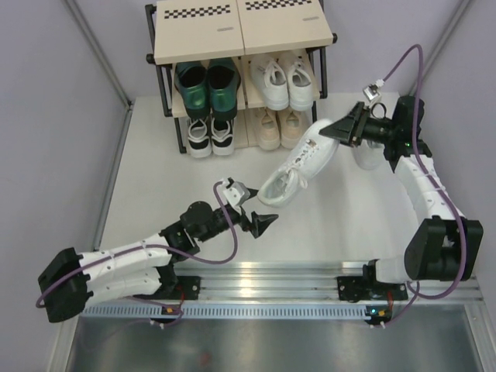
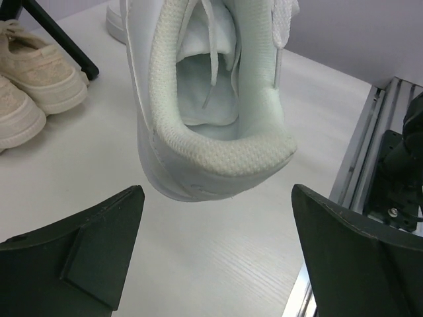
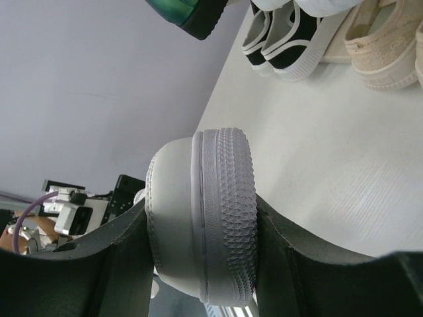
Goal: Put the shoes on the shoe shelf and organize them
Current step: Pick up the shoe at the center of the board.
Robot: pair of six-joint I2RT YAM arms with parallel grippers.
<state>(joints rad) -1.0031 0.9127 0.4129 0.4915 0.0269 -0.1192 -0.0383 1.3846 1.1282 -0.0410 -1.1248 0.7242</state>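
A white sneaker (image 1: 298,167) was clamped at its toe by the right gripper (image 1: 333,130) and held clear of the table (image 1: 155,170), heel lowest. The heel was hung near the left gripper (image 1: 260,211), above the gap between its fingers, untouched; that gripper was spread wide and nothing was held in it. On the shelf (image 1: 198,35), green heels (image 1: 205,85) and a white pair (image 1: 283,81) were seen on the middle tier, with black-and-white sneakers (image 1: 211,136) and a beige pair (image 1: 280,128) at the bottom.

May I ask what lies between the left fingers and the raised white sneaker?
Nothing: in the left wrist view, only bare table shows between the left fingers and the white sneaker.
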